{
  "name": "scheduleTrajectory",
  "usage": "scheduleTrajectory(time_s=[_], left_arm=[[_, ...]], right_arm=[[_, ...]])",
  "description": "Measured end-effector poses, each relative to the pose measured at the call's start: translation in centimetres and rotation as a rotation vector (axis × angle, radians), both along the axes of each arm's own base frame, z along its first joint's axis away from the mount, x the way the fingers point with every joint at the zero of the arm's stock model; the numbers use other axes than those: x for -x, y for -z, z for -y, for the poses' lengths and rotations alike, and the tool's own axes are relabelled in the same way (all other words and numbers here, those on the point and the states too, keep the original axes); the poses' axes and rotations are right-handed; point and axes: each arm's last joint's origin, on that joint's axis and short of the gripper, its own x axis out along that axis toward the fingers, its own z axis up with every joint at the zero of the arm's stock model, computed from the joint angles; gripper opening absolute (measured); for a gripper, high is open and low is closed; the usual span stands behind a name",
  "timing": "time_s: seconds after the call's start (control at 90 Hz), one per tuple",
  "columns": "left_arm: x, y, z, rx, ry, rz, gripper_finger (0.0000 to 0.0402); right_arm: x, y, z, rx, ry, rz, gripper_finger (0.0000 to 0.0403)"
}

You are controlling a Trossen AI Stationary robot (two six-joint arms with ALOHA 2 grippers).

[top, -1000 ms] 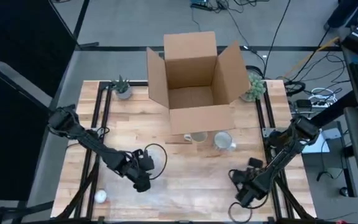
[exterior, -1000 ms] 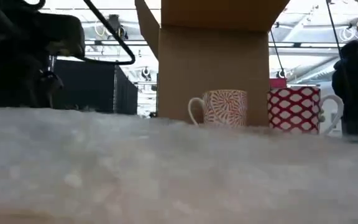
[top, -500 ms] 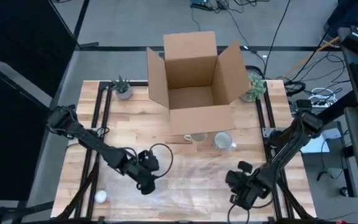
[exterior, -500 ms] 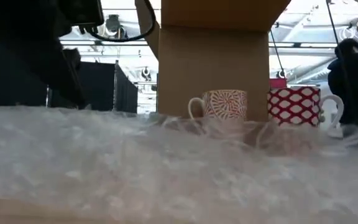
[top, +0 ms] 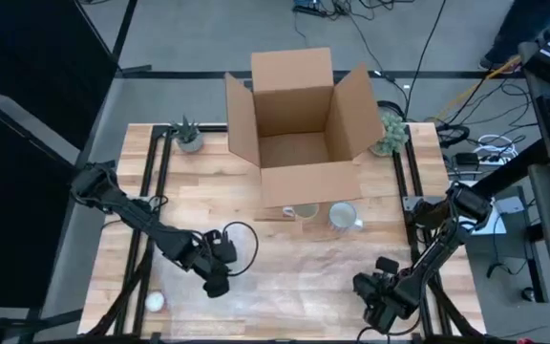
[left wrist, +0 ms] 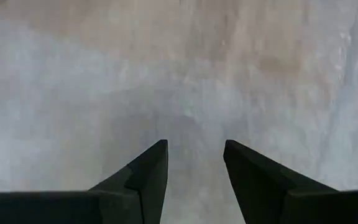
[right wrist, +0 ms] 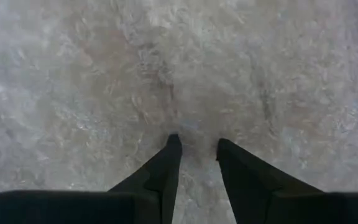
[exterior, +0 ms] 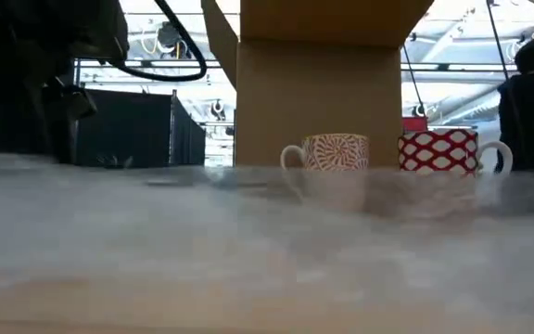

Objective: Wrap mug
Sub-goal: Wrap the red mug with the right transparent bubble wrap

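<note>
No legible text, label, brand, number or sign anywhere.

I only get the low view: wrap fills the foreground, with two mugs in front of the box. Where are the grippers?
Observer: The left gripper is low over the wrap's left part, on the side away from the box.
Operator: Is it open?
Observer: Yes. The left wrist view shows its fingers apart, with only wrap between them.
Operator: And the right?
Observer: The right gripper is at the wrap's right corner, well away from the mugs.
</note>
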Motion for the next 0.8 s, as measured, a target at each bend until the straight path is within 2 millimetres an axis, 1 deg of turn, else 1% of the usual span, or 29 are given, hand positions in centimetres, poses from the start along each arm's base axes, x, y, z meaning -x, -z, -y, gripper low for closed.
scheduleTrajectory(time_s=[0.067, 0.144, 0.289, 0.411, 0.467, 0.511, 0.622, 0.7, 0.767, 0.8], left_arm=[[0.0, 0.0, -0.1, -0.007, -0.026, 0.006, 0.0151], [-0.1, 0.0, -0.2, -0.009, -0.052, 0.012, 0.0151], [-0.1, 0.0, -0.2, -0.003, -0.051, 0.015, 0.0151], [-0.7, -0.5, 0.2, 0.010, -0.029, 0.102, 0.0151], [-0.7, -0.5, 0.2, 0.005, -0.013, 0.099, 0.0151], [-0.6, 0.1, 0.1, -0.013, -0.009, 0.061, 0.0151], [0.4, 2.3, -0.4, -0.044, -0.045, -0.044, 0.0151], [0.5, 3.0, -0.3, -0.002, -0.060, -0.051, 0.0151], [0.9, 3.9, -0.5, 0.000, -0.069, -0.098, 0.0151], [0.9, 4.0, -0.4, 0.002, -0.073, -0.103, 0.0151]], right_arm=[[0.4, -0.3, 0.1, -0.024, 0.006, -0.049, 0.0100], [0.5, -1.1, 0.2, -0.052, 0.019, -0.034, 0.0100], [-0.1, -2.9, 0.9, -0.065, 0.043, 0.104, 0.0100], [-0.8, -4.7, 1.7, -0.076, 0.062, 0.232, 0.0100], [-1.1, -5.3, 2.2, -0.070, 0.063, 0.278, 0.0100], [-1.3, -5.8, 2.7, -0.063, 0.054, 0.317, 0.0101], [-1.8, -7.2, 3.8, -0.039, 0.013, 0.398, 0.0108], [-2.2, -8.0, 4.7, -0.014, -0.009, 0.451, 0.0122], [-2.7, -8.7, 5.7, 0.020, -0.027, 0.495, 0.0138], [-3.0, -9.0, 6.2, 0.044, -0.041, 0.514, 0.0147]])
